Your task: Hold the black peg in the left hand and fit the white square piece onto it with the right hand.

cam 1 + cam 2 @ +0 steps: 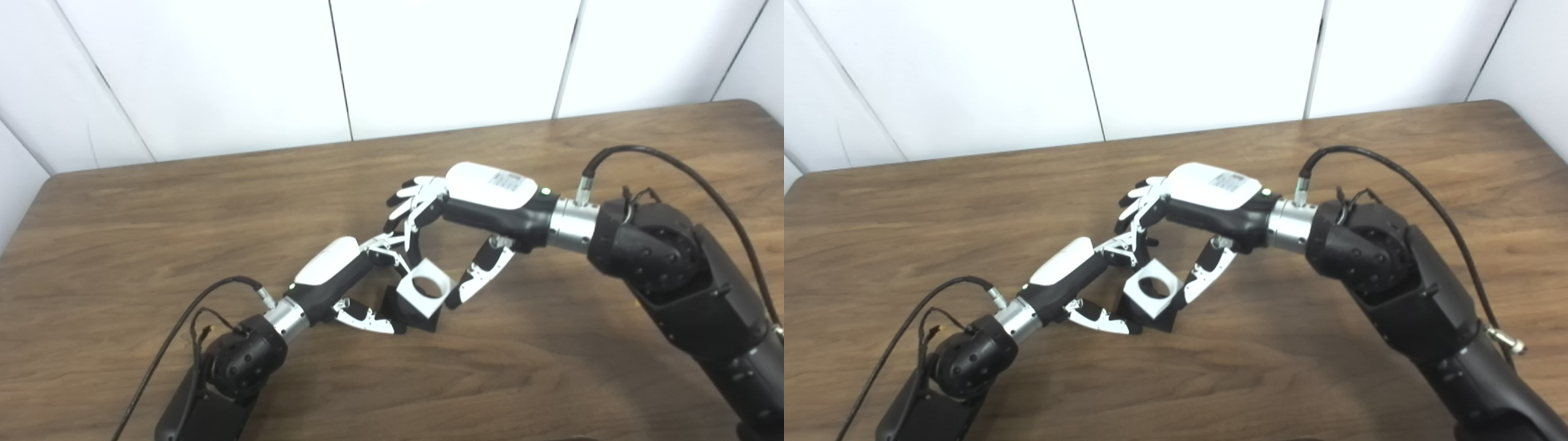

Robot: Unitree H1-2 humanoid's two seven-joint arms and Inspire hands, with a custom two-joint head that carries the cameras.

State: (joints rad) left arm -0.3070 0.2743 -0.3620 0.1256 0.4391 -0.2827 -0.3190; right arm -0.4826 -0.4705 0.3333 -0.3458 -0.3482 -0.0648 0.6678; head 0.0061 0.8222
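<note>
Mid-table [184,202]: my left robot hand [343,275] pinches the black peg [416,318] at its base. White square piece [424,286] sits on it, tilted, between thumb and fingers of my right robot hand [465,208]. I'd level the piece, then press straight down gently.

You get bright, even light from overhead in both views. The white wall panels [453,61] run near overexposed, with little texture left. Soft, faint shadows sit on the wooden table [184,214] just under the arms. A mild sheen shows on the right hand's [1206,202] white shell. Focus is fair; fine edges look slightly soft and compressed.
</note>
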